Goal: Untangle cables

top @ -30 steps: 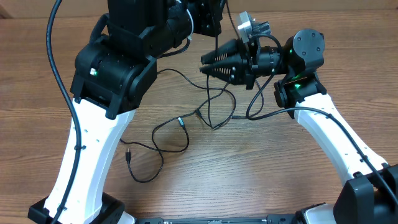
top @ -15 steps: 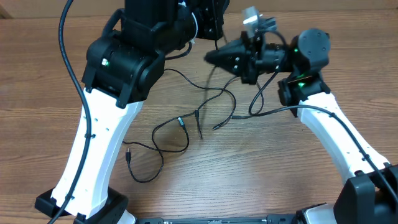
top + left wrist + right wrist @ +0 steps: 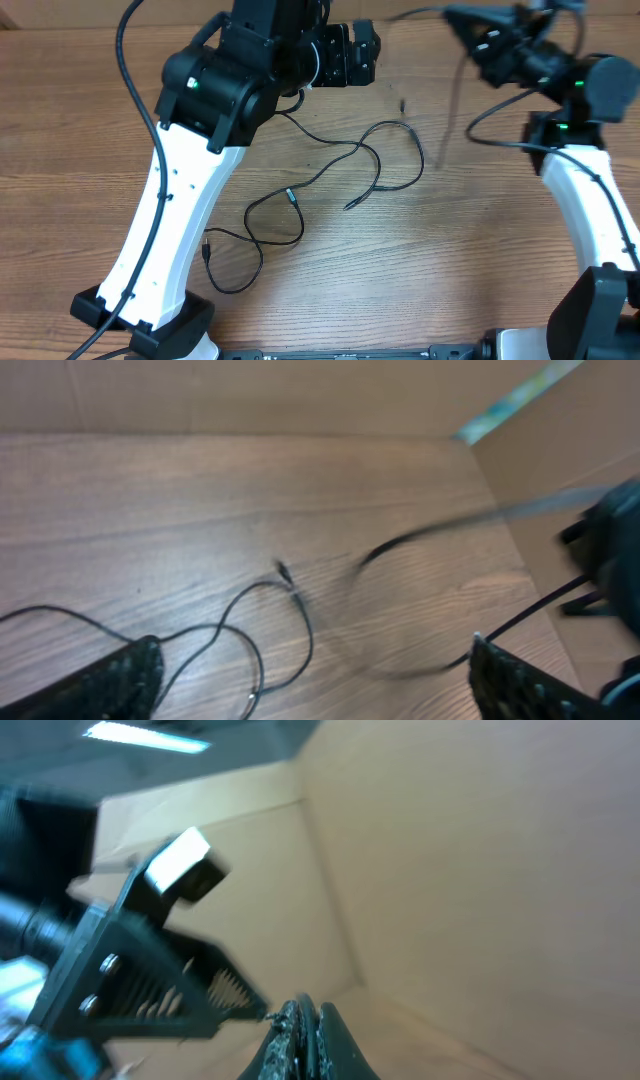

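Thin black cables lie in loose loops on the wooden table, one strand trailing to the front left. My right gripper is raised at the back right and shut on a cable that hangs from it as a blurred line. The right wrist view shows its tips pressed together with a thin dark strip between them. My left gripper hovers open at the back centre, holding nothing. Between its spread fingertips I see looped cable on the table and the blurred lifted cable.
Cardboard walls close in the table at the back and right. The right arm's thicker black wire loops beside its wrist. The left arm's white link slants across the left side.
My left gripper has opened and let go. The right gripper has swung up and to the right, pulling one cable out of the pile. The left arm has come down.
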Robot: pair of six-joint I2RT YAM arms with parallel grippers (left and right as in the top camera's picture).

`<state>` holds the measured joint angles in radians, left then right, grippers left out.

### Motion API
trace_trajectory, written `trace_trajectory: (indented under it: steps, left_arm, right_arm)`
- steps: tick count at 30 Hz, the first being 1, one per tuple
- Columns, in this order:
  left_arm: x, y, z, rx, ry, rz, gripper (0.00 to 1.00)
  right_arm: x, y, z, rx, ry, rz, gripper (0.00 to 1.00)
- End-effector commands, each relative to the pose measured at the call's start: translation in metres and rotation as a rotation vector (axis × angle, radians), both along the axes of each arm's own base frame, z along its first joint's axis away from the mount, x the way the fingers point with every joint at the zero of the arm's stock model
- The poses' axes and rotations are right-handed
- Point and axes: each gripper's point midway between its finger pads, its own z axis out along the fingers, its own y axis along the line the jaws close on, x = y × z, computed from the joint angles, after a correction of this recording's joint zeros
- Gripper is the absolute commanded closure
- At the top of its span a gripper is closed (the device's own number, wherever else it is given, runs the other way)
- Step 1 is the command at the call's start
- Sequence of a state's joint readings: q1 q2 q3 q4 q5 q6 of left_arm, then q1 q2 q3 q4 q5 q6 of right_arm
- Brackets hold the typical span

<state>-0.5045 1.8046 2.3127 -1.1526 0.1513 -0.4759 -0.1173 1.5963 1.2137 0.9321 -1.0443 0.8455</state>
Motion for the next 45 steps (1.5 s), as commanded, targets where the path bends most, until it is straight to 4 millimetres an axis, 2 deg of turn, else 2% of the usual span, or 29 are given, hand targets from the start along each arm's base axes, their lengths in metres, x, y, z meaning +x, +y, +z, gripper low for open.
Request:
trace_trajectory:
  steps: [1,8,11,14,24,37,41,45]
  left_arm:
    - [0.002,0.000,-0.006,0.020,0.013,0.004,0.00]
    - [-0.004,0.012,-0.021,0.082,0.068,0.037,0.00]
    - [-0.008,0.016,-0.026,0.103,0.088,0.045,0.00]
    - [-0.008,0.020,-0.029,0.119,0.095,0.058,0.00]
    - [-0.017,0.026,-0.041,0.154,0.153,0.059,0.00]
    - [-0.018,0.027,-0.042,0.158,0.160,0.059,0.01]
    - [-0.018,0.027,-0.042,0.158,0.160,0.059,0.01]
    - [-0.018,0.027,-0.042,0.158,0.160,0.059,0.00]
  right_arm:
    - [0.011,-0.035,0.002,0.045,0.051,-0.086,0.96]
    - [0.029,-0.111,-0.028,0.086,0.245,-0.246,0.96]
    - [0.029,-0.129,-0.034,0.090,0.274,-0.276,0.96]
    - [0.027,-0.138,-0.034,0.091,0.272,-0.292,0.96]
    - [0.028,-0.133,-0.034,0.089,0.274,-0.279,0.96]
    - [0.037,-0.090,-0.031,0.108,0.271,-0.231,0.96]
    - [0.044,-0.091,-0.027,0.141,0.265,-0.277,0.96]
    - [0.050,-0.104,-0.025,0.172,0.260,-0.343,0.96]
